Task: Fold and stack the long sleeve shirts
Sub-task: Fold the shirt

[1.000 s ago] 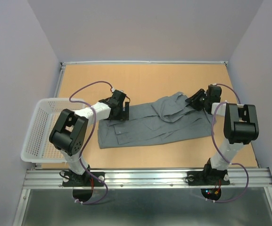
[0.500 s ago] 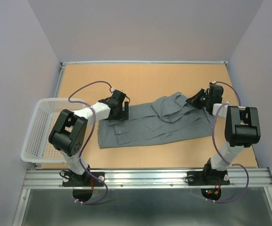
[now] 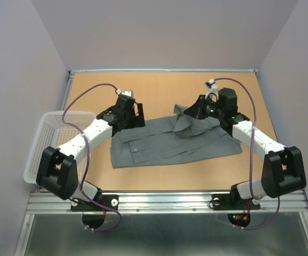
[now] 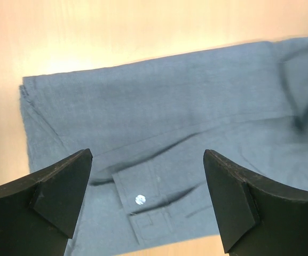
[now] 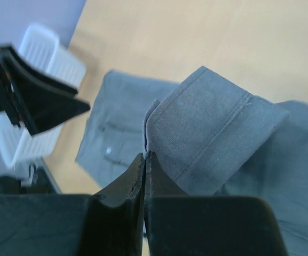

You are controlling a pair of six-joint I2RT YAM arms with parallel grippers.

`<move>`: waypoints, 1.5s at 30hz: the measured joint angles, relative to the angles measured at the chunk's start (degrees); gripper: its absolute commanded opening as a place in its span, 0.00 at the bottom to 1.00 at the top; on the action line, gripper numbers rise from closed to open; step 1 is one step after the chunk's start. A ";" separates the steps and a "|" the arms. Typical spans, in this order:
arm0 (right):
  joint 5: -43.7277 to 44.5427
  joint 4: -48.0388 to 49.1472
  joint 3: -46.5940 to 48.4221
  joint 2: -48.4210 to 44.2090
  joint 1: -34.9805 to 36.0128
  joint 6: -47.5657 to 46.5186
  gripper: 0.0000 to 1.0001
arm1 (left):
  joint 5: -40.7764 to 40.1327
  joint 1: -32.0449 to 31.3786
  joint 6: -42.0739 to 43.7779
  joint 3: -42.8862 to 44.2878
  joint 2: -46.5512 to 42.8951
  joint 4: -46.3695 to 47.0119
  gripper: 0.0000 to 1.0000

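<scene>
Two robot arms work a grey long sleeve shirt [image 3: 170,141] on a wooden table [image 3: 159,85]; one pinches a raised fold.

The table fills the view, and the shirt lies spread and wrinkled across its centre. A white basket [image 3: 36,154] sits at the table's nine o'clock edge. The right end effector [image 5: 144,156], at the shirt's one o'clock corner, is clamped shut on a stitched edge of the cloth and holds it raised off the table. The left end effector [image 4: 147,157] hovers over the shirt's ten o'clock corner, jaws wide apart and gripping nothing. The pinch takes only a thin edge, so it may slip free. With nothing pinning the other side, a pull could drag and bunch the whole shirt instead of folding it.
</scene>
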 measured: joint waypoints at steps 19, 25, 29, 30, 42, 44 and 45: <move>8.13 -4.59 -0.04 6.60 25.55 -6.23 0.01 | 14.67 0.00 -21.27 -7.61 -10.14 6.45 0.94; 11.10 -4.63 0.31 6.80 27.50 -7.19 0.02 | 19.12 -0.02 -25.53 -6.45 -6.75 7.67 0.86; 14.08 -4.57 2.01 7.96 29.29 -8.33 0.02 | 21.94 -0.28 -27.32 -5.09 -1.33 7.50 0.82; 14.73 -4.57 2.34 8.17 29.53 -8.50 0.02 | 22.67 -0.39 -27.71 -4.79 -0.52 7.06 0.81; 19.91 -4.63 4.17 11.08 33.83 -11.19 0.02 | 25.73 -0.98 -28.87 -0.85 4.48 4.35 0.60; 20.50 -4.66 4.17 11.08 34.32 -11.63 0.02 | 26.12 -1.01 -28.89 -0.85 5.01 4.04 0.54; 20.63 -4.68 4.17 11.08 34.34 -11.72 0.02 | 26.40 -1.03 -28.96 -0.85 5.22 3.98 0.53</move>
